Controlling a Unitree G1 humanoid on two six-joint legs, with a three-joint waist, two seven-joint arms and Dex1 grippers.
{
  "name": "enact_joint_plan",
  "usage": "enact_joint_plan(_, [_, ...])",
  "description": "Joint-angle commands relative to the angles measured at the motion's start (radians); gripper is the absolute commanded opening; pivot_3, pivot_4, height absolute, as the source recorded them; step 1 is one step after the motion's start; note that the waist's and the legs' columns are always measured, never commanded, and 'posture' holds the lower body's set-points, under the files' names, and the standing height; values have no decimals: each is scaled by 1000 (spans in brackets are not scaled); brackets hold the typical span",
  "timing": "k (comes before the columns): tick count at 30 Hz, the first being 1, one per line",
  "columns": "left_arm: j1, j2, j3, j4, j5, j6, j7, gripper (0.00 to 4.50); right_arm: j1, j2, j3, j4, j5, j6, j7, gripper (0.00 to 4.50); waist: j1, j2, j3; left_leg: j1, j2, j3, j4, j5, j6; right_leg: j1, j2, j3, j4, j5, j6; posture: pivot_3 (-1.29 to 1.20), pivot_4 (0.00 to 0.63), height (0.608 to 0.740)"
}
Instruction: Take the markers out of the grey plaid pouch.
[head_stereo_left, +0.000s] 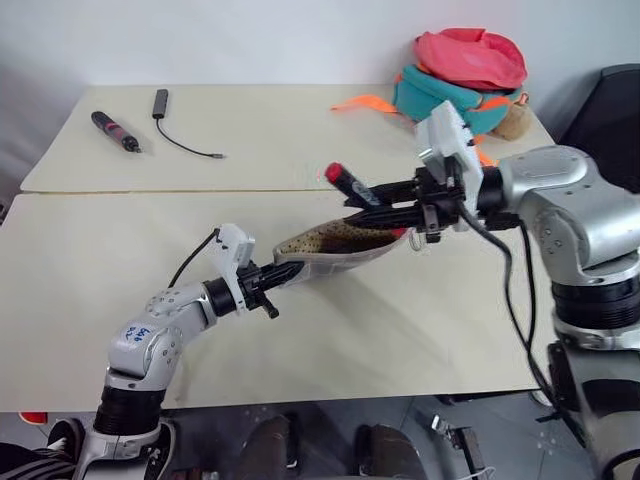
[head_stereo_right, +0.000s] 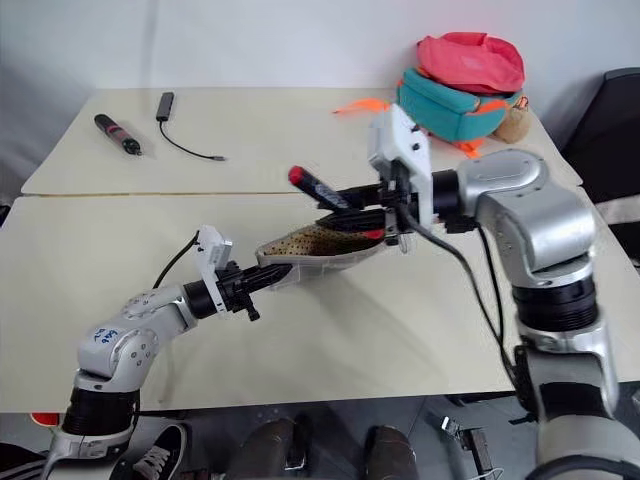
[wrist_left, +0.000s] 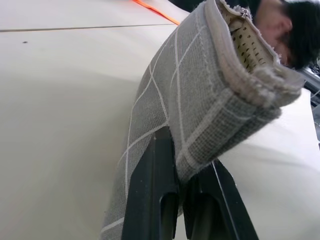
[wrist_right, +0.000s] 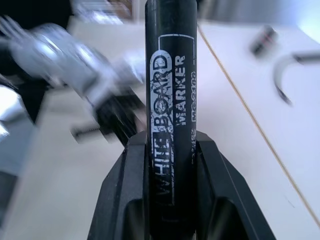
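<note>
- Holding a black marker (head_stereo_left: 352, 184) with a red end, the right gripper (head_stereo_left: 392, 200) clamps its barrel above the pouch's open mouth.
- Left gripper (head_stereo_left: 275, 285) pinches one end of the grey plaid pouch (head_stereo_left: 335, 247), lifted off the table, speckled lining showing.
- Near edge lies bare.
</note>
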Motion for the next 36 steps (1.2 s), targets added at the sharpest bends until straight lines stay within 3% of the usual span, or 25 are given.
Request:
enact_joint_plan(1, [-1,29,69,-2,-25,2,-9,0,52,-129,58,80,-174,-187,9,645,-1,0,0,0,0,0,0,-1,-1,0,0,0,0,0,0,0,150,740])
enact_joint_plan(5, [8,45,120,6,-51,21,-11,0,136,-196,91,118,-221,-238,40,645,-4,0,0,0,0,1,-1,0,1,0,0,0,-1,0,0,0,150,740])
enact_joint_plan(12, [17,33,123,-21,-65,43,-11,0,223,-191,174,343,-413,-440,-37,645,-5,0,0,1,1,3,-1,1,1,0,1,0,-1,0,0,0,150,740])
enact_joint_plan(20, [23,30,122,-34,-70,51,-6,0,245,-155,160,408,-405,-453,-7,645,-6,1,1,1,1,1,-1,1,1,0,1,0,-1,0,0,0,150,740])
enact_joint_plan(21, [23,29,120,-34,-70,52,-6,0,242,-149,154,410,-407,-460,-15,1386,-6,1,1,1,1,2,-1,1,1,0,1,0,-1,0,0,0,150,740])
enact_joint_plan(28, [25,23,113,-39,-68,54,-5,0,250,-148,154,406,-410,-454,-9,3703,-5,1,1,1,1,1,0,1,1,1,1,0,-1,0,0,0,150,740])
enact_joint_plan(36, [35,20,109,-53,-73,61,-5,0,154,-146,92,356,-373,-417,-12,3703,-4,1,1,1,1,1,0,1,1,1,1,0,-2,0,0,0,150,740])
